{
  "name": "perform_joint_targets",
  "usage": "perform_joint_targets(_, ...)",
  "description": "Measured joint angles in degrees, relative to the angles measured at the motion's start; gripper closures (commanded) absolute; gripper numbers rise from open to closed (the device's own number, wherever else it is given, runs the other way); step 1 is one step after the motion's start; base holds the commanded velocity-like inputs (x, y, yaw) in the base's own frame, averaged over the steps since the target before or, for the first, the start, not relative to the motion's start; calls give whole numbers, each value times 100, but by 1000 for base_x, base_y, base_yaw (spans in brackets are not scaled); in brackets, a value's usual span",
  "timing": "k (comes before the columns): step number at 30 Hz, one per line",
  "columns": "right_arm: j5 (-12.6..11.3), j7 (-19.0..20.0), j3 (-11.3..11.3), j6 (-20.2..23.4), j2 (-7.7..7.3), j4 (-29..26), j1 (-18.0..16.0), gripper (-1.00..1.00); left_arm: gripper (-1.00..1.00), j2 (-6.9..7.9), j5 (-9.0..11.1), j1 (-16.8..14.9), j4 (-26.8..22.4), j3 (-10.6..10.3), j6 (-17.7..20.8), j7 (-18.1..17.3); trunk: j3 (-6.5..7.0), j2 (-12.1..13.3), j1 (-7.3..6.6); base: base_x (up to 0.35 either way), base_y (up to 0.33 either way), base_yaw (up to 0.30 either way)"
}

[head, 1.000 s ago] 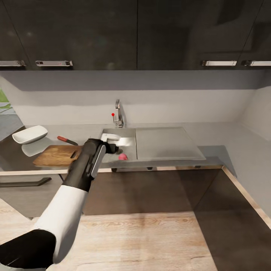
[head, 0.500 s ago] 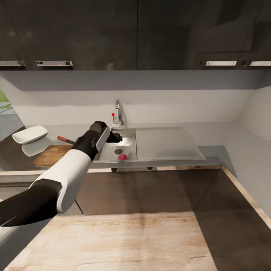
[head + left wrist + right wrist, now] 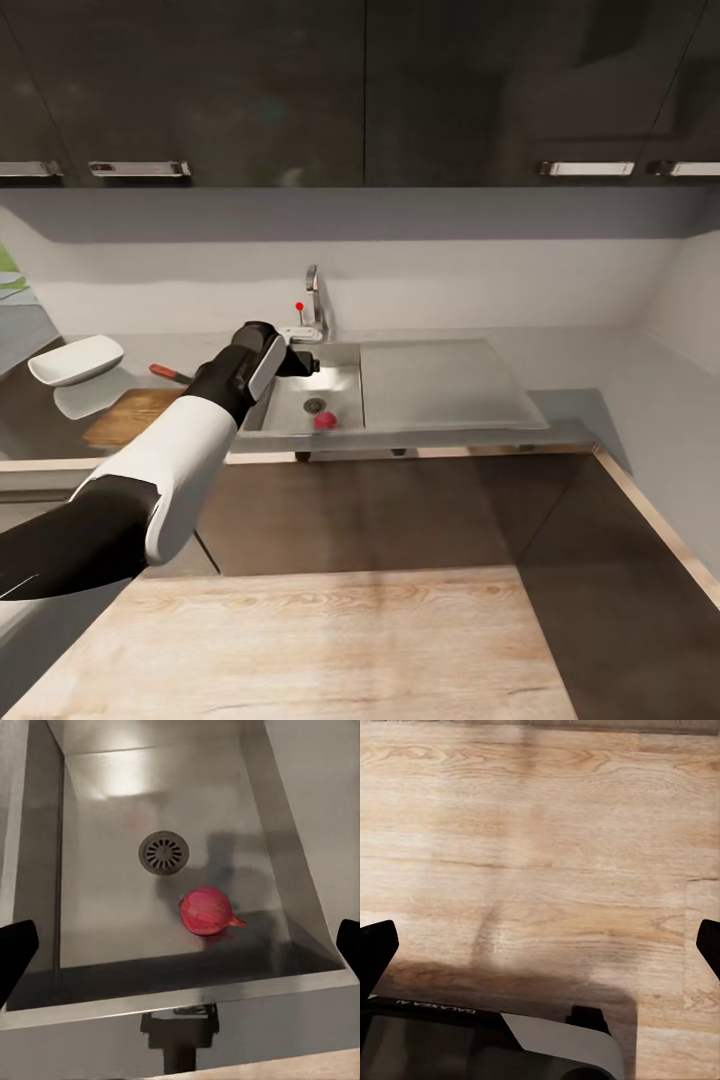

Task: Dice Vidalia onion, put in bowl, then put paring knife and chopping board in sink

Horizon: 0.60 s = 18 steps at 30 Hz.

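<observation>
My left end effector [image 3: 180, 945], fingers spread apart and empty, hangs over the sink [image 3: 345, 352] at centre frame. The onion [image 3: 208, 910], red-skinned here, lies on the basin floor just beside the drain [image 3: 163, 853], below centre in the wrist view. Risk: a round bulb may roll from an off-centre closure, probably toward the basin wall. My right end effector [image 3: 540, 945] is likewise parted above the wooden floor [image 3: 547, 855].

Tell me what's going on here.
The robot's left gripper hangs open above the sink, empty. The reddish onion lies in the basin beside the drain, untouched. On the countertop to the left wait the chopping board, paring knife and white bowl.
</observation>
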Motion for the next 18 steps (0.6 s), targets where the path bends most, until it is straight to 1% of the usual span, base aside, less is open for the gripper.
perform_joint_targets(12, -1, 1, 0, 1, 1, 0, 0, -100, -100, 33, 1, 36, 23, 0, -5, -3, -14, 0, -1, 322, 0, 0)
perform_joint_targets(15, -1, 1, 0, 1, 1, 0, 0, -100, -100, 33, 1, 51, 24, 0, -5, -2, -36, 1, 0, 196, 0, 0)
perform_joint_targets(18, -1, 1, 0, 1, 1, 0, 0, -100, -100, 33, 2, 126, 24, -5, 1, -2, -62, 1, 2, 61, 0, 0)
